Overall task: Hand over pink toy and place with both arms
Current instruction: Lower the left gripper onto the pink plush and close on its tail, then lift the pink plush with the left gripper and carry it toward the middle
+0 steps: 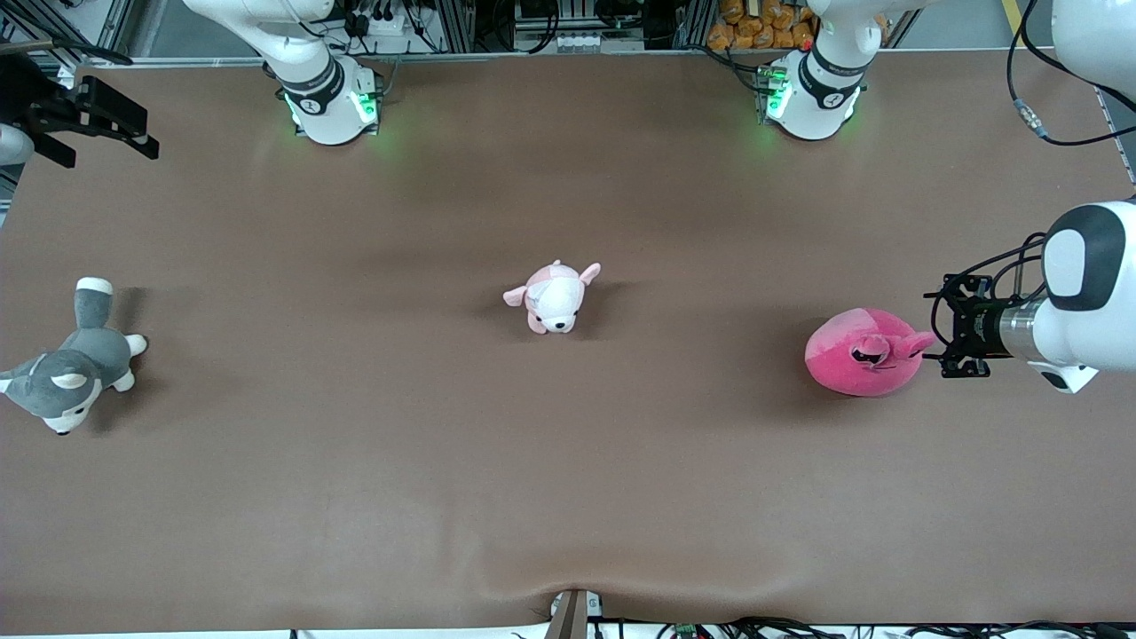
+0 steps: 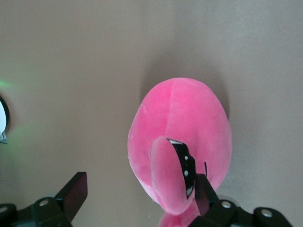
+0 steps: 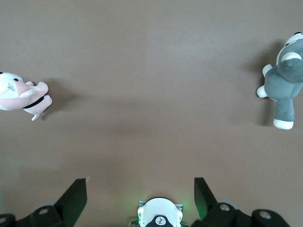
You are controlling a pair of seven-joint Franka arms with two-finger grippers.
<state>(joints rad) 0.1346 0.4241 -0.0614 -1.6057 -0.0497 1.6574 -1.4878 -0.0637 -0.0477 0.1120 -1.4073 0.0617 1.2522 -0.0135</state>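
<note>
The pink toy [image 1: 859,352] is a round hot-pink plush with a paler patch and dark half-lidded eyes. It lies on the brown table at the left arm's end. My left gripper [image 1: 942,343] hangs open just over the toy's edge on the side toward the table's end. In the left wrist view the pink toy [image 2: 182,127] fills the middle. One of the fingers [image 2: 204,191] of the left gripper [image 2: 140,183] is above its end, and the other is over bare table. My right gripper [image 1: 105,142] waits open, high over the right arm's end, with nothing in it [image 3: 139,183].
A small pale pink-and-white puppy plush [image 1: 552,299] lies mid-table. A grey-and-white husky plush [image 1: 67,377] lies at the right arm's end. Both show in the right wrist view, the puppy [image 3: 19,94] and the husky [image 3: 283,78]. The arm bases [image 1: 333,102] [image 1: 812,93] glow green.
</note>
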